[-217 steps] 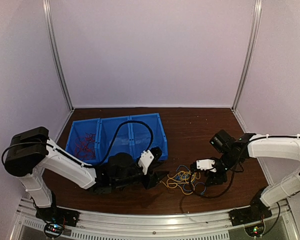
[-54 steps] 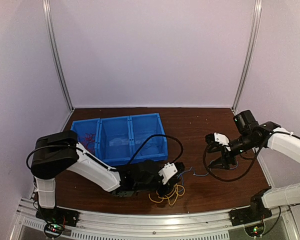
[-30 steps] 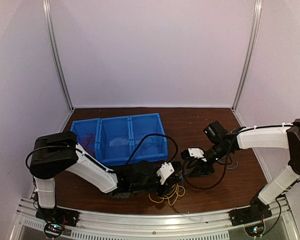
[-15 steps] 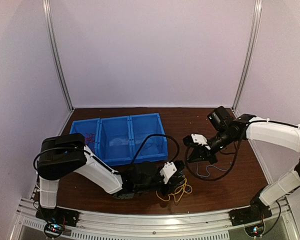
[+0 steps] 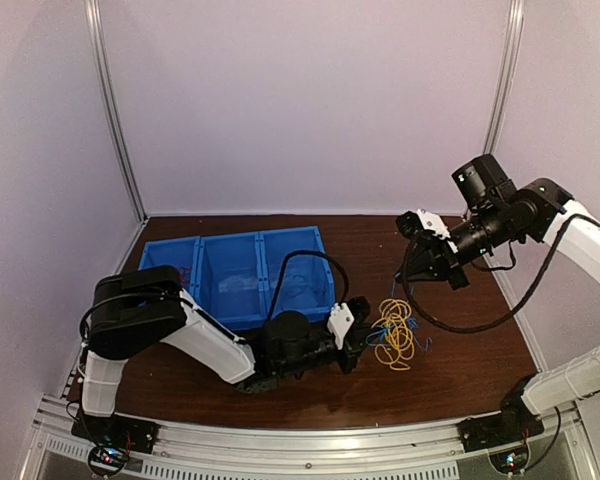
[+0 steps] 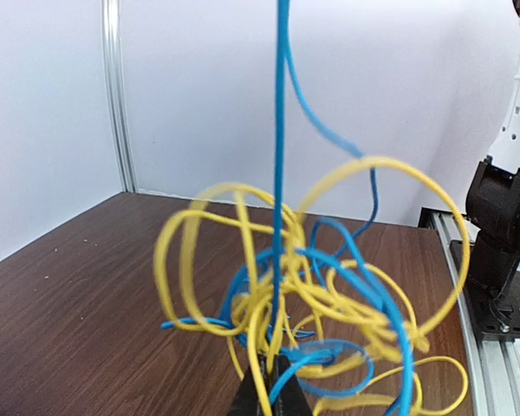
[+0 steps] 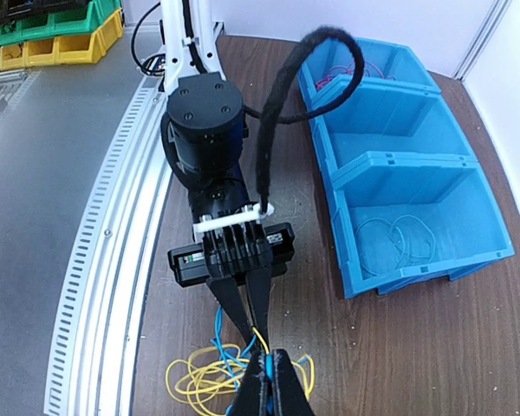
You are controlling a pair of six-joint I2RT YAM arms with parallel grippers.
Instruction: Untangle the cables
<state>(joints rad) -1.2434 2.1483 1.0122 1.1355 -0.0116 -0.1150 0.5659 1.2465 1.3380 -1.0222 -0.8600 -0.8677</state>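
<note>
The cables are a loose tangle of yellow and blue strands [image 5: 394, 336] held up above the brown table right of centre. My left gripper [image 5: 365, 335] lies low at the tangle's left side. In the left wrist view it [image 6: 272, 397] is shut on a yellow strand [image 6: 258, 347]. A taut blue strand [image 6: 280, 130] runs straight up from the tangle. My right gripper [image 5: 417, 272] hangs above the tangle. In the right wrist view it [image 7: 271, 381] is shut on that blue strand, just over the left gripper's fingers [image 7: 239, 316].
A blue three-compartment bin [image 5: 263, 262] stands at the back left. Red wires [image 7: 364, 65] lie in its far left compartment and pale wires [image 7: 400, 243] in the right one. A thick black arm cable [image 7: 277, 113] loops over the left arm. An aluminium rail [image 5: 280, 445] runs along the front edge.
My right gripper has risen, drawing a blue strand up taut. The tangle and my left gripper have shifted right above the table.
</note>
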